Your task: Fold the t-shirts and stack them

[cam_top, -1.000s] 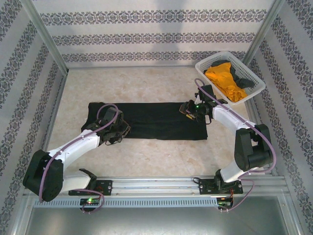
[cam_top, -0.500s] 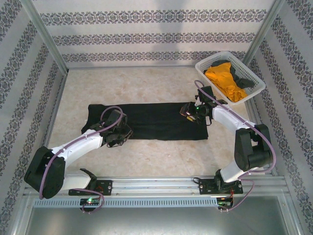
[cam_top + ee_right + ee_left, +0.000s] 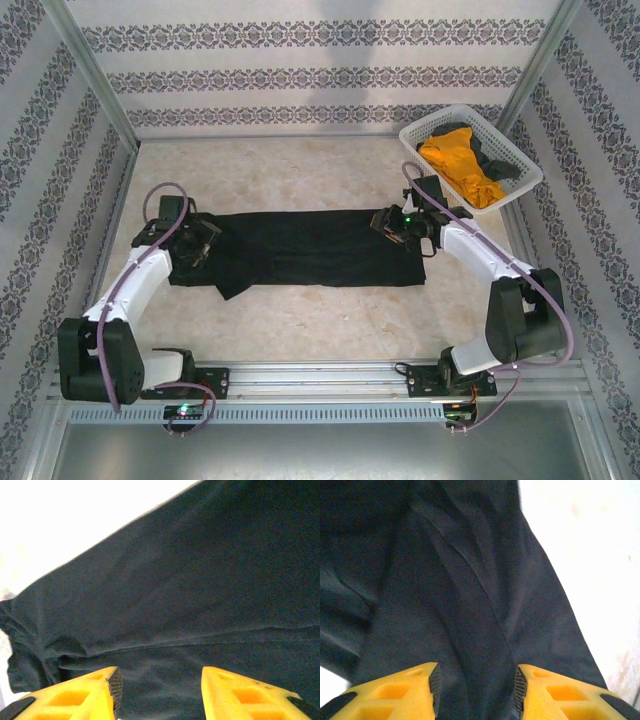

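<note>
The large black t-shirt (image 3: 310, 245) lies spread across the middle of the table, its left end rumpled. My left gripper (image 3: 197, 240) hovers over that left end. In the left wrist view it (image 3: 476, 680) is open, and a raised ridge of the black t-shirt (image 3: 465, 595) runs between its fingers. My right gripper (image 3: 388, 225) is low over the shirt's right end. In the right wrist view it (image 3: 161, 680) is open above flat black cloth (image 3: 200, 580). The orange-yellow shirt (image 3: 460, 165) and another dark shirt (image 3: 497, 162) lie in the basket.
The white lattice basket (image 3: 415, 132) stands at the back right corner. Patterned walls and metal posts close in the table on three sides. Bare pale tabletop (image 3: 300, 170) lies behind the shirt and in front of it (image 3: 320, 320).
My left gripper has swung from the shirt's front left part out to its far left end. The cloth there is now bunched, with a corner poking forward. The right gripper has barely moved.
</note>
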You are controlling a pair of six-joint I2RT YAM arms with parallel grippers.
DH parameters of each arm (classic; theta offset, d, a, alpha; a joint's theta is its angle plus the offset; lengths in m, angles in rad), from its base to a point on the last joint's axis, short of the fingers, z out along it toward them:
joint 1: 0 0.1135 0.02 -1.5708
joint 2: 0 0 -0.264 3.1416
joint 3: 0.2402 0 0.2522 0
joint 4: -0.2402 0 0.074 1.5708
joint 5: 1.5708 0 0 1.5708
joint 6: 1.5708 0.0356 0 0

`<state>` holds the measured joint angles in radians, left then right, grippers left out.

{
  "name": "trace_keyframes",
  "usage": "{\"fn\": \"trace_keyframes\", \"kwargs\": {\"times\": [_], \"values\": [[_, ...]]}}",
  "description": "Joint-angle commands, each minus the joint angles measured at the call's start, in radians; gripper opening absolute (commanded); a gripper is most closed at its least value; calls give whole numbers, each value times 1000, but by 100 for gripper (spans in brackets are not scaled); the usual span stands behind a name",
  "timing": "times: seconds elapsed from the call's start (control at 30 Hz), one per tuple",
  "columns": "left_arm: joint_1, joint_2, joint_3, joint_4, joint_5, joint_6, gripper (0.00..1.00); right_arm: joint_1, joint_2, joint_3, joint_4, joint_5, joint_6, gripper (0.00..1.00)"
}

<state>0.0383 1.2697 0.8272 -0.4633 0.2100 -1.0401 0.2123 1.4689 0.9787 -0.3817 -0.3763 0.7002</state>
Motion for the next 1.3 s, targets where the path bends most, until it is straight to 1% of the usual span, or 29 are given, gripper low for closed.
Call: {"fn": "trace_keyframes", "kwargs": {"times": [0.0,0.03,0.13,0.2,0.3,0.4,0.57,0.77,0.93,1.1,1.27], "values": [[96,63,-54,93,78,119,44,15,10,-10,74,-56,-24,48],[117,78,-66,136,97,136,43,21,19,-3,74,-63,-26,48],[156,124,-68,169,123,200,43,28,30,2,84,-73,-24,48],[160,152,-77,177,125,239,42,28,34,4,87,-78,-22,48],[160,174,-95,181,117,263,40,27,41,9,81,-87,-25,48],[161,175,-125,217,120,262,39,26,46,10,82,-90,-24,49],[162,178,-138,198,107,278,37,29,58,15,83,-90,-14,49],[156,187,-150,255,157,244,32,35,68,27,82,-95,-9,48],[137,160,-147,232,171,236,31,40,76,28,82,-92,-2,48],[137,122,-154,201,159,242,22,41,81,29,84,-88,1,48],[137,124,-150,198,171,241,4,43,93,30,83,-83,7,47]]}}
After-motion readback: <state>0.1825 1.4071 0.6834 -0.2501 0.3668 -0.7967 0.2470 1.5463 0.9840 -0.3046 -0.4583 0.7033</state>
